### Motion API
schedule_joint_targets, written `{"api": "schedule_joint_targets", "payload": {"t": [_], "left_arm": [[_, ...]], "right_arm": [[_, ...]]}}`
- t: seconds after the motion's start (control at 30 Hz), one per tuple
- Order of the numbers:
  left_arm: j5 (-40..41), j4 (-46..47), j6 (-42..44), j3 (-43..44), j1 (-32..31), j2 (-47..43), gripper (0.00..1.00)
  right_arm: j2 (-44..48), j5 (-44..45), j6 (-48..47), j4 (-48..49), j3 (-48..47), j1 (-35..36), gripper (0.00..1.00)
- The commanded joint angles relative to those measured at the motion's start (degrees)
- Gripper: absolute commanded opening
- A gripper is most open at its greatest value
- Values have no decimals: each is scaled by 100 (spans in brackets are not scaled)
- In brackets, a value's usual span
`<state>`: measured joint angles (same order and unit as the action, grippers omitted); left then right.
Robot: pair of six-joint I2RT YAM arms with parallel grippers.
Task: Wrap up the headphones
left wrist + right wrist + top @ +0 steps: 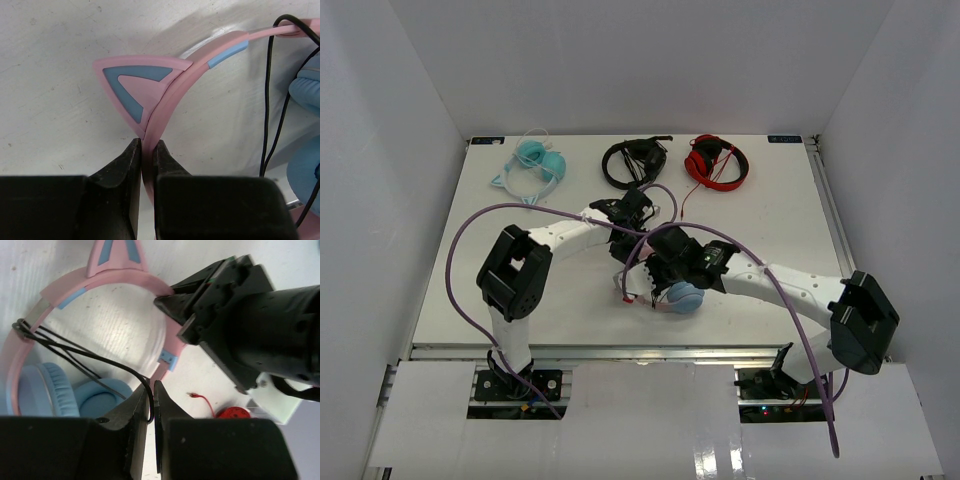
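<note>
Near the middle of the surface (780, 210) sit the headphones (682, 297). The left gripper (148, 150) is clamped on the pink headband (200, 70) just below a cat ear, probably to anchor the frame. The right gripper (151, 395) pinches the thin dark cable (100, 357), likely to lead it round. That makes four headsets in all, with three unused along the far edge: a teal pair (535, 165), a black pair (632, 160) and a red pair (717, 160).

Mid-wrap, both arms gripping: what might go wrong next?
The thin cable sits only near the tips of the right fingers; it may slip free under tension. The left fingers pinch the headband edge-on, so a pull could twist it loose.
</note>
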<state>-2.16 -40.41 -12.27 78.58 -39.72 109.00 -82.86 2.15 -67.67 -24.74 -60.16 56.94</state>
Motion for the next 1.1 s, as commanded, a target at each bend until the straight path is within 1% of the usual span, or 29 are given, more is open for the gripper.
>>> {"api": "schedule_joint_targets", "payload": {"t": [0.0, 0.23, 0.37, 0.47, 0.63, 0.77, 0.83, 0.97, 1.07], "left_arm": [[31, 50, -118, -85, -36, -508, 0], [58, 77, -254, -47, -36, -613, 0], [-74, 77, -260, 42, -36, -653, 0], [-72, 74, -276, 23, -36, -678, 0], [27, 75, -276, -38, -27, -706, 0], [91, 70, -273, -60, -27, -734, 0], [117, 77, -296, -53, -27, -750, 0], [66, 89, -358, -36, -27, -828, 0], [92, 94, -382, -40, -23, -928, 0]], "right_arm": [[370, -809, 513, 116, 72, -259, 12], [491, -1919, 1163, 5, -65, -500, 10], [334, -2263, 1427, 40, -367, -643, 11], [198, -2782, 1713, 45, -419, -864, 10], [277, -2493, 1710, 315, -24, -1034, 10], [383, -2641, 1782, 565, 314, -1464, 11], [411, -2753, 1852, 713, 502, -1643, 12], [347, -2896, 2009, 1001, 741, -1888, 19], [289, -3071, 2161, 1011, 708, -2046, 29]]}}
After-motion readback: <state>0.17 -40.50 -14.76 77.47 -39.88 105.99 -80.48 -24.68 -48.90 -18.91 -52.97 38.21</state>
